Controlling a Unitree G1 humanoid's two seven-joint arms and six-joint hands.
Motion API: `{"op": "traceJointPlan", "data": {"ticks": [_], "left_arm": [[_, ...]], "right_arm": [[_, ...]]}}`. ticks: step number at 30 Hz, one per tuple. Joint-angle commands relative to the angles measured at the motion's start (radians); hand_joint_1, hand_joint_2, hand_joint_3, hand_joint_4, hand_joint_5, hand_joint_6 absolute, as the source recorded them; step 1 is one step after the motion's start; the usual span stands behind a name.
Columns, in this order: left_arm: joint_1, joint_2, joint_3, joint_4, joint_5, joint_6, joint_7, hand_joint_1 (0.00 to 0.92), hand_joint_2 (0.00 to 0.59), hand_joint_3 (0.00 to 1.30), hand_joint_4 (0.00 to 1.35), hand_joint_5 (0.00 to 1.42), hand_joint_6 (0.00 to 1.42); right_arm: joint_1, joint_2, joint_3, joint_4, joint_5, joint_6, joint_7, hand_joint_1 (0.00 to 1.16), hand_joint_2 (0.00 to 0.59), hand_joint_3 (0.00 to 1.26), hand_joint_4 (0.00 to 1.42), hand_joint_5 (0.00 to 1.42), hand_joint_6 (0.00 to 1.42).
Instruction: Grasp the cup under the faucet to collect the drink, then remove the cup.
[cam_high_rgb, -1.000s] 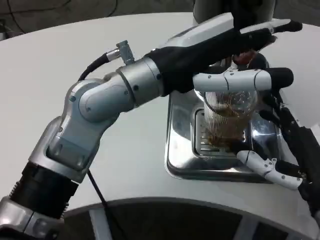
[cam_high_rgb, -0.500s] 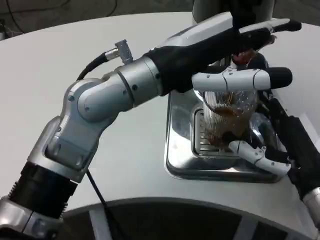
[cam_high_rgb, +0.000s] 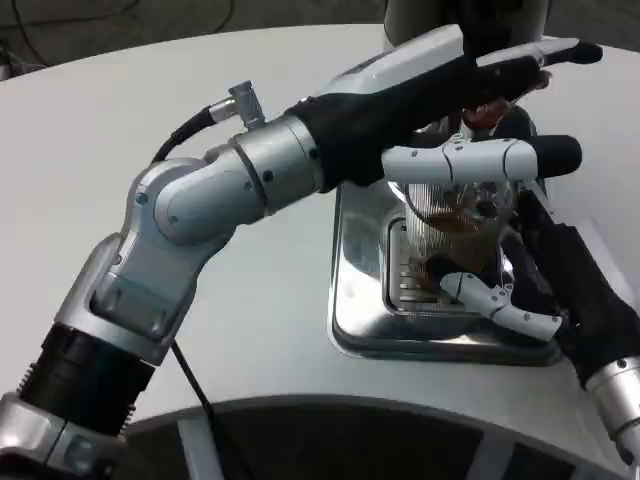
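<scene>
Cup on tray; right hand reaching for it

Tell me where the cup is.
In the head view's right half, the cup stands on the steel drip tray, between the left hand above and right hand.

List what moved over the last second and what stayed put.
The right hand moved in from the right toward the cup; its fingers now reach the cup's lower part. The left hand stayed above the cup near the faucet, and the cup stayed on the drip tray.
</scene>
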Motion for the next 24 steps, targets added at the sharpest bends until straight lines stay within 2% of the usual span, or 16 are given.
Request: {"op": "traceJointPlan", "data": {"ticks": [1, 13, 24], "left_arm": [[0.012, 0.012, -0.017, 0.033, 0.022, 0.002, -0.031, 0.000, 0.107, 0.09, 0.01, 0.10, 0.11], [0.006, 0.012, -0.017, 0.053, 0.025, -0.010, -0.029, 0.000, 0.113, 0.10, 0.01, 0.10, 0.11], [0.012, 0.018, -0.018, 0.059, 0.028, -0.015, -0.031, 0.000, 0.117, 0.10, 0.02, 0.10, 0.11]], "right_arm": [[-0.022, 0.008, 0.014, 0.024, 0.004, -0.017, -0.005, 0.70, 0.215, 0.02, 0.08, 0.15, 0.00], [-0.057, 0.023, 0.034, 0.072, -0.004, -0.019, -0.027, 0.70, 0.218, 0.02, 0.07, 0.16, 0.00], [-0.066, 0.045, 0.038, 0.092, -0.015, -0.017, -0.077, 0.69, 0.218, 0.00, 0.04, 0.16, 0.00]]}}
